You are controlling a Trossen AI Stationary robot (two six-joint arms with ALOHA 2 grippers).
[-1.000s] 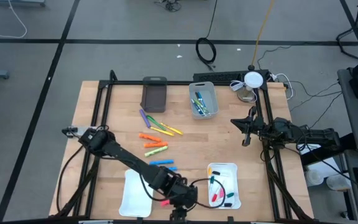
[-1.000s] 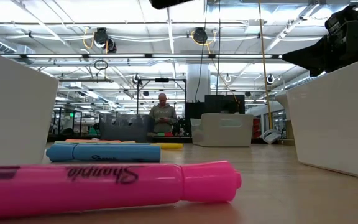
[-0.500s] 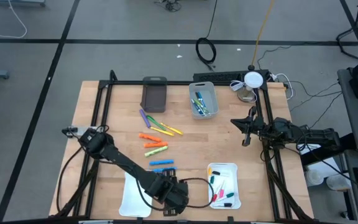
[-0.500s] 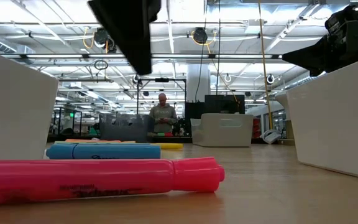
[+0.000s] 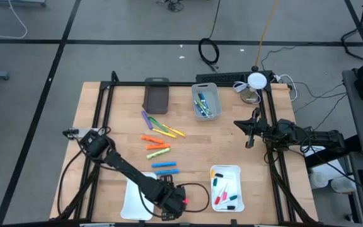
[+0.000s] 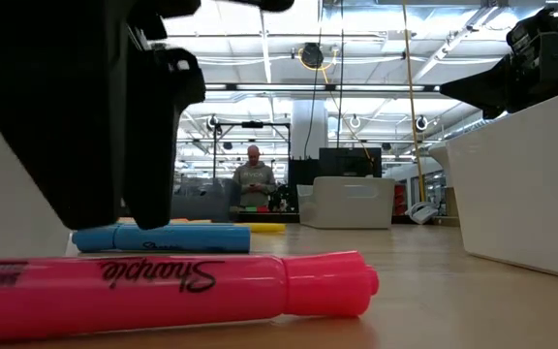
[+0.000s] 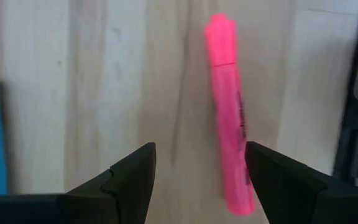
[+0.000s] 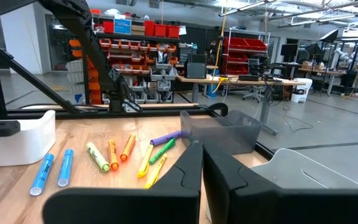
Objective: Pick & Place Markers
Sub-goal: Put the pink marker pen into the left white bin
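A wooden table (image 5: 106, 113) is seen from directly above, with two dark robot arms. The left gripper (image 5: 174, 203) hangs low at the table's six o'clock edge, between a white tray (image 5: 134, 198) at its nine o'clock and a second white tray (image 5: 235, 171) at its three o'clock. Its fingers (image 7: 132, 174) stand wide apart, holding nothing.

A pink marker (image 7: 230, 112) lies flat on the wood just beside one finger; whether it touches is hard to tell. In the table-level view the same pink marker (image 6: 172, 291) fills the foreground, with a blue marker (image 6: 163, 237) lying behind it.

Toward the table's centre, two blue markers (image 5: 164, 166) lie side by side. Beyond them, toward twelve o'clock, sit loose orange, yellow, green and purple markers (image 5: 158, 139). More markers rest in a grey bin (image 5: 206, 101) near the twelve o'clock edge, beside a dark grey bin (image 5: 156, 96), and several lie in the right-hand tray.

The right gripper (image 5: 249, 137) waits at the table's three o'clock edge, fingers pressed together and empty. A person (image 6: 253, 184) stands far off in the room.
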